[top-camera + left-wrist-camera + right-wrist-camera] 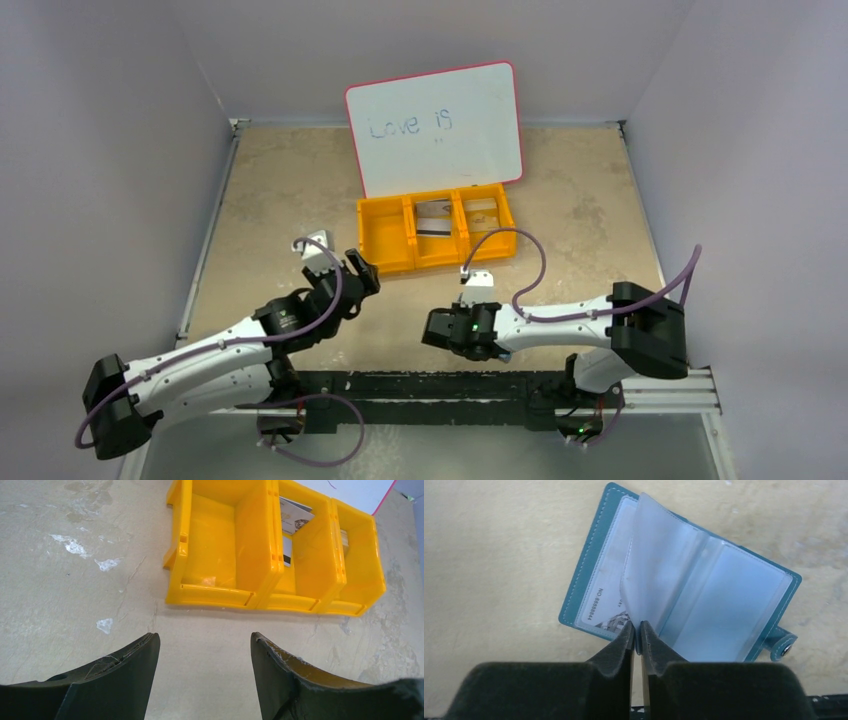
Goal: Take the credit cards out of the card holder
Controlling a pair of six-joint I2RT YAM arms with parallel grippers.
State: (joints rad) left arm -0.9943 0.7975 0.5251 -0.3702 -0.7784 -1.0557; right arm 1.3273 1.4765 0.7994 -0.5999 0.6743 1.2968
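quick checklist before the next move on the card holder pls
1. Card holder lying open: ok.
2. Right pincer gripping a card: not ok, it is shut on a clear sleeve edge.
3. All cards out: not ok, a numbered credit card sits in the left pocket.
4. Left pincer open, holding nothing: ok.
5. Holder pinned by the left pincer: not ok, it hovers by the orange bin.
6. Cards behind the other sleeves: cannot tell.

Pink-rimmed whiteboard (435,125) with blue writing, just behind orange three-compartment bin (385,240), on mottled beige table (280,190).
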